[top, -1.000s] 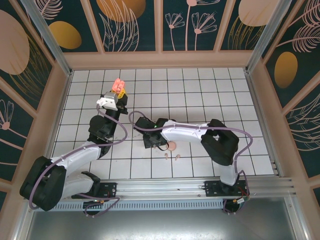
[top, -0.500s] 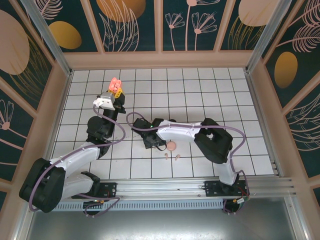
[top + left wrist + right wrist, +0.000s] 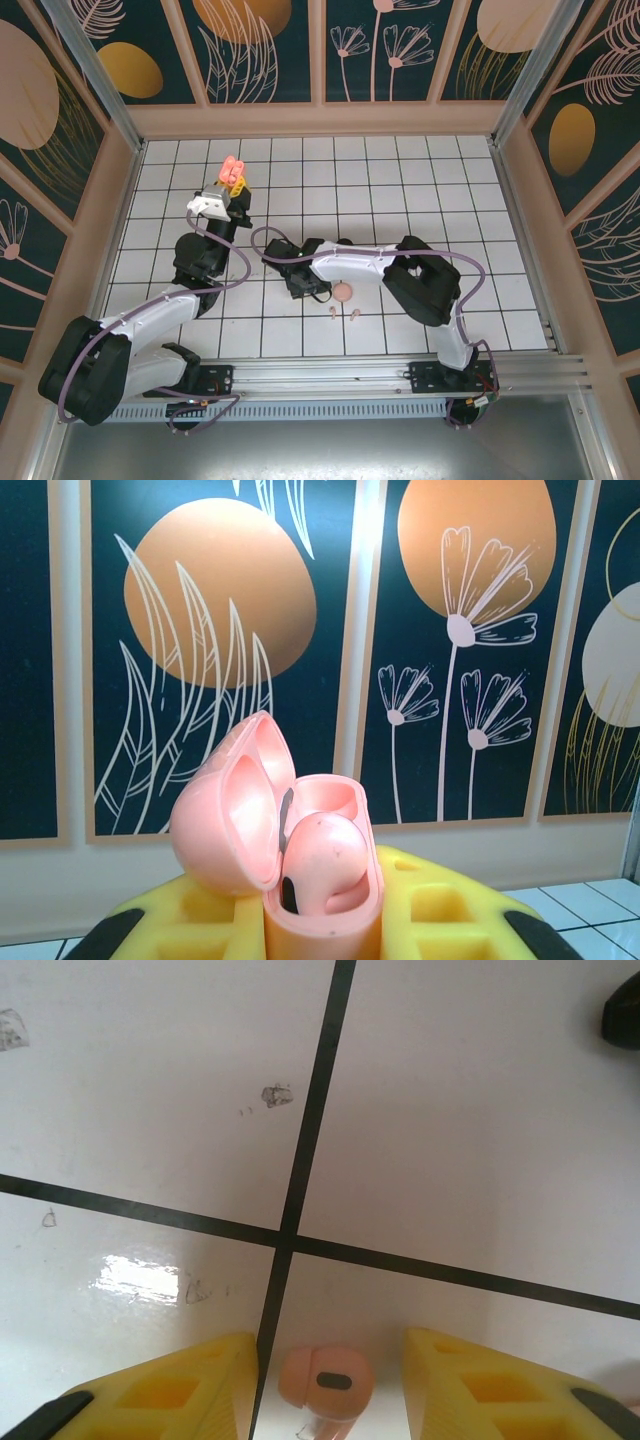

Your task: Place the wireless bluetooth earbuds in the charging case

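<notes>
My left gripper point(image 3: 228, 190) point(image 3: 312, 910) is raised over the back left tiles, shut on an open pale pink charging case point(image 3: 232, 168) point(image 3: 320, 880). Its lid point(image 3: 225, 820) swings out to the left. One pink earbud point(image 3: 325, 865) sits in a slot of the case. Low over the middle tiles, my right gripper point(image 3: 306, 288) point(image 3: 330, 1360) is open. A pink earbud point(image 3: 325, 1382) lies on the floor between its yellow fingers point(image 3: 170, 1390), touching neither. Two more pink earbuds point(image 3: 332, 313) point(image 3: 354, 314) lie on the tiles just in front.
A round pink case point(image 3: 343, 292) lies right of my right gripper. A dark object point(image 3: 622, 1010) shows at the top right edge of the right wrist view. White tiled floor point(image 3: 400, 180) is ringed by walls with painted panels.
My left gripper with the case has hardly moved. The right arm's elbow has moved a little left, while its gripper stays low over the earbud.
</notes>
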You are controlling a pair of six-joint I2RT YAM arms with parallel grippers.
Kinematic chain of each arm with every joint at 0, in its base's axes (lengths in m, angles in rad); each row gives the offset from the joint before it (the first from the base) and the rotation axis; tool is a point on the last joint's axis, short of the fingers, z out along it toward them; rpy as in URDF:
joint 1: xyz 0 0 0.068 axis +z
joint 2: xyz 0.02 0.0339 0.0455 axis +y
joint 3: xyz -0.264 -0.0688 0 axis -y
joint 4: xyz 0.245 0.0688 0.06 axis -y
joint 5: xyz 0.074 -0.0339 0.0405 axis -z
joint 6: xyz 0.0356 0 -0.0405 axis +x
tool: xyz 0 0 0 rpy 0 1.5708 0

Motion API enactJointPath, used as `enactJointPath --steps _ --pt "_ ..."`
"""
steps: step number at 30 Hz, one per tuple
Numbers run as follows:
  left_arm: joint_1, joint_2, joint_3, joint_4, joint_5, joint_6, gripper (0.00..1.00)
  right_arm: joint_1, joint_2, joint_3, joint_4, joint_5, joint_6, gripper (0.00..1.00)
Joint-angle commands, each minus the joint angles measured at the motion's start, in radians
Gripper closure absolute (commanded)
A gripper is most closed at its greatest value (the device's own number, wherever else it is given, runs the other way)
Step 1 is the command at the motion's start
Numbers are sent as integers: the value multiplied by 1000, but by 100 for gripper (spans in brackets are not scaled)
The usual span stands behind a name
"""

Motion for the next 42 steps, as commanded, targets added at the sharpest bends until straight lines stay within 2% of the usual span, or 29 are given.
enactJointPath --steps 1,9,25,42 --pt "9 -22 -7 51 10 -15 100 7 32 19 -30 24 23 58" --pt "8 -17 -4 56 20 -21 100 7 29 -1 -24 18 36 66" --pt "8 -15 1 53 61 -47 100 3 -32 -67 6 52 33 72" --pt "8 -43 35 -12 165 -43 100 -39 -262 -96 89 201 -52 74"
